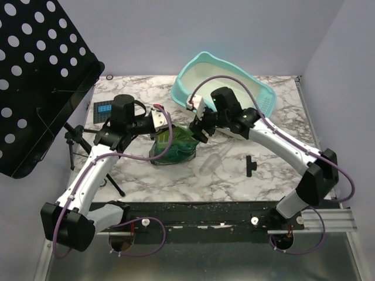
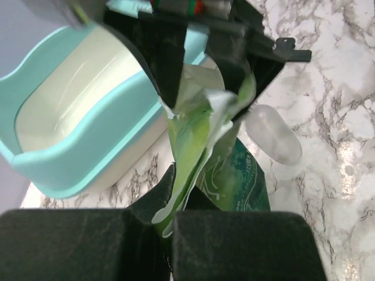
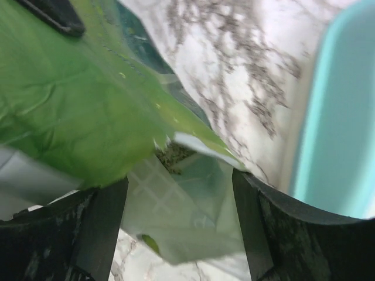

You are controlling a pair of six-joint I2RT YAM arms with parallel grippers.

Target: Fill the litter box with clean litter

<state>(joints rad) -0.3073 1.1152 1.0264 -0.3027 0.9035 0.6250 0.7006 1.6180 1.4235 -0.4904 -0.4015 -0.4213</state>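
Grey-veined white marble table (image 1: 176, 178), both arms reaching to its centre. Black perforated metal panel (image 1: 35, 88) leans over the 9 to 10 o'clock edge. Large rounded turquoise plastic litter box (image 1: 179, 91), cream-white inside, sits at 1 o'clock from table centre, slotted lip at its 3 o'clock end, one long wall facing the bag. Crinkly green plastic bag (image 1: 173, 146) stands at centre, just beside the box. Left gripper (image 1: 159, 120) comes in from 9 o'clock, pads pressed together on the bag's upper edge; its wrist view shows the green film pinched flat between them. Right gripper (image 1: 199, 130) at the bag's 2 o'clock, fingers (image 3: 99, 228) spread wide on either side of the torn mouth, not clamped on it. Clear plastic scoop (image 1: 211, 163) lies on the marble at the bag's 4 o'clock. Small black device with blue screen (image 1: 104, 110) at 10 o'clock. Small dark-tan grainy patch of litter (image 3: 170, 155) inside the bag's mouth, blurred.
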